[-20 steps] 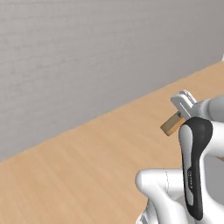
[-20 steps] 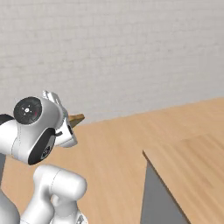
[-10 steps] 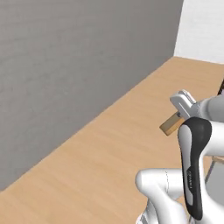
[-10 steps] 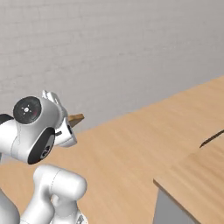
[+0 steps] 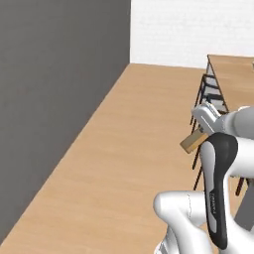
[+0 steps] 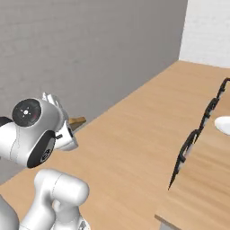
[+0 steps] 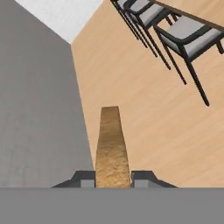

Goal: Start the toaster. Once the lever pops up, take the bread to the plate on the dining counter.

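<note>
From the hand view I see my gripper [image 7: 113,176] clamped on the bread [image 7: 111,146], one dark finger on each flat face and the slice running edge-on away from the camera, its brown crust toward me. In the left base view the bread [image 5: 193,142] sticks out of the gripper [image 5: 202,135] as a tan wedge held up in the air over the wooden floor [image 5: 129,163], touching nothing else. The right base view shows the same tan tip [image 6: 77,121] poking past the arm's wrist toward the grey wall [image 6: 85,49]. Off to my right stands a row of dark-framed chairs with grey seats [image 7: 183,33], pushed against the edge of the dining counter [image 6: 204,179]. On that light wood top I can make out the rim of the plate [image 6: 223,125] at the frame's edge, well apart from the bread.
</note>
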Controlling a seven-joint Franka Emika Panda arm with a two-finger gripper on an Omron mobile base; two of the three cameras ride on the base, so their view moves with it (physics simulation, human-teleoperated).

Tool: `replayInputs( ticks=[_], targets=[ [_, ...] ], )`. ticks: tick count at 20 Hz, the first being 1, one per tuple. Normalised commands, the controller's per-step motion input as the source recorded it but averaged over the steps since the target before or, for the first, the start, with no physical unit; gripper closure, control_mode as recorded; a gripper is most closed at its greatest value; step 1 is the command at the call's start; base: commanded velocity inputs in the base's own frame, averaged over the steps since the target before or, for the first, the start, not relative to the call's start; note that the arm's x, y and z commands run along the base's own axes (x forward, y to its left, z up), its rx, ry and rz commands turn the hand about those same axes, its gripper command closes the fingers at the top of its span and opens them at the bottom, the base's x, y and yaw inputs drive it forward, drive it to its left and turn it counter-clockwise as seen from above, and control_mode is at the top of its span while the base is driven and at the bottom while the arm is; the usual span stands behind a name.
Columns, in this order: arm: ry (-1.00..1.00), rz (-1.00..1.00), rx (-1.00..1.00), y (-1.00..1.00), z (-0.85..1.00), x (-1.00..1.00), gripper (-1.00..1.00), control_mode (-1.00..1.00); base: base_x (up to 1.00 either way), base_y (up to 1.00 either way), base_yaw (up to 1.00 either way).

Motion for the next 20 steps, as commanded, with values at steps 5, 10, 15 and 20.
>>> replayInputs(
  ticks=[5, 10, 15, 20],
  targets=[
    [0.0, 0.0, 0.0, 0.0, 0.0, 0.0, 1.0, 1.0, 0.8, 0.18, -0.6],
    [0.0, 0.0, 0.0, 0.0, 0.0, 0.0, 1.0, 1.0, 0.63, 0.29, -0.61],
    [0.0, 0.0, 0.0, 0.0, 0.0, 0.0, 1.0, 1.0, 0.51, 0.32, -0.61],
    [0.0, 0.0, 0.0, 0.0, 0.0, 0.0, 1.0, 1.0, 0.55, 0.41, -0.59]
  ],
)
